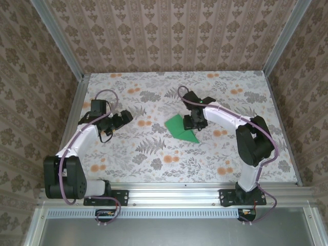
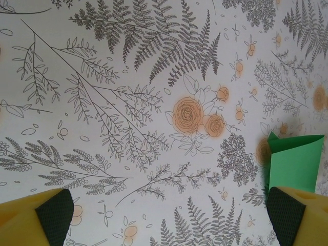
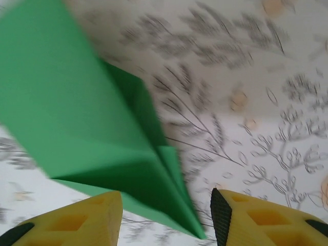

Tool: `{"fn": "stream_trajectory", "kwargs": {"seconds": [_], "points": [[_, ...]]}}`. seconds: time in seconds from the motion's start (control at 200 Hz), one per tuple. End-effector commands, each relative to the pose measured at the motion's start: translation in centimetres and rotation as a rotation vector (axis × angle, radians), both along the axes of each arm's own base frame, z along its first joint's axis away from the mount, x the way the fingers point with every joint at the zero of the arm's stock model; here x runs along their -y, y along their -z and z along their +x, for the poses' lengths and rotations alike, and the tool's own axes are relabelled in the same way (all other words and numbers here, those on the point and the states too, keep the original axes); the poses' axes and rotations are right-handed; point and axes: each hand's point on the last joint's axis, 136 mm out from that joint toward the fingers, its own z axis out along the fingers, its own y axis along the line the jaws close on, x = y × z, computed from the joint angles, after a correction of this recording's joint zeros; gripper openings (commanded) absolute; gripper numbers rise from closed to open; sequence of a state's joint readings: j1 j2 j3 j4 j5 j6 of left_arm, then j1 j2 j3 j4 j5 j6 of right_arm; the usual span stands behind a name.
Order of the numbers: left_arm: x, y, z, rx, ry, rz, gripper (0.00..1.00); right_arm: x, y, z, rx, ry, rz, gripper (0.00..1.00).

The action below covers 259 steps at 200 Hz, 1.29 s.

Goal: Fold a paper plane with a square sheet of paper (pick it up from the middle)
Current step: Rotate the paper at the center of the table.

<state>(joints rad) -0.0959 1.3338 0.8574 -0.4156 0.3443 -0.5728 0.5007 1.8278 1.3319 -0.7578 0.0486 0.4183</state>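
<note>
Our left arm (image 1: 77, 143) rises from its base at seven o'clock and bends toward one o'clock. Its left hand (image 1: 119, 119) hangs with its fingers (image 2: 31, 223) spread wide (yellow, with dark pads). Our right arm (image 1: 225, 117) folds back toward ten o'clock. The right hand (image 1: 195, 122) points down, fingers (image 3: 77, 225) parted.

Folded green plane (image 1: 179, 128) lies mid-table (image 1: 154, 92); right gripper (image 1: 195, 123) sits at its right edge, left gripper (image 1: 123, 119) well apart.
</note>
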Motion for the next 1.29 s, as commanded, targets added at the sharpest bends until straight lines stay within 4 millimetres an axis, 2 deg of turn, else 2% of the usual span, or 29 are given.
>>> {"fn": "stream_trajectory", "kwargs": {"seconds": [0.0, 0.165, 0.325, 0.545, 0.755, 0.91, 1.0, 1.095, 1.29], "points": [[0.8, 0.6, -0.2, -0.019, 0.014, -0.024, 1.0, -0.5, 1.3, -1.2, -0.048, -0.02, 0.062, 0.51], [1.0, 0.6, -0.1, -0.02, 0.019, -0.021, 1.0, -0.3, 2.4, -2.1, -0.082, -0.051, 0.144, 0.55], [1.1, 0.6, -0.1, -0.02, 0.022, -0.019, 1.0, -0.5, 3.0, -1.8, -0.083, -0.063, 0.186, 0.57], [1.2, 0.7, -0.1, -0.024, 0.026, -0.018, 1.0, -0.5, 4.4, -1.0, -0.109, -0.048, 0.187, 0.48], [1.4, 1.0, -0.2, -0.029, 0.033, -0.019, 1.0, -1.4, 4.8, -1.4, -0.145, -0.033, 0.263, 0.4], [1.8, 1.1, -0.3, -0.032, 0.044, -0.026, 1.0, -3.5, 4.4, -1.8, -0.169, 0.011, 0.411, 0.36], [2.3, 1.5, -0.4, -0.041, 0.048, -0.042, 1.0, -4.7, 4.3, -2.1, -0.197, 0.095, 0.497, 0.31], [3.0, 2.0, -0.7, -0.052, 0.056, -0.058, 1.0, -6.2, 4.3, -2.4, -0.205, 0.174, 0.56, 0.31], [4.6, 3.0, -1.4, -0.077, 0.084, -0.077, 1.0, -11.0, 3.7, -3.2, -0.214, 0.236, 0.651, 0.31]]}}
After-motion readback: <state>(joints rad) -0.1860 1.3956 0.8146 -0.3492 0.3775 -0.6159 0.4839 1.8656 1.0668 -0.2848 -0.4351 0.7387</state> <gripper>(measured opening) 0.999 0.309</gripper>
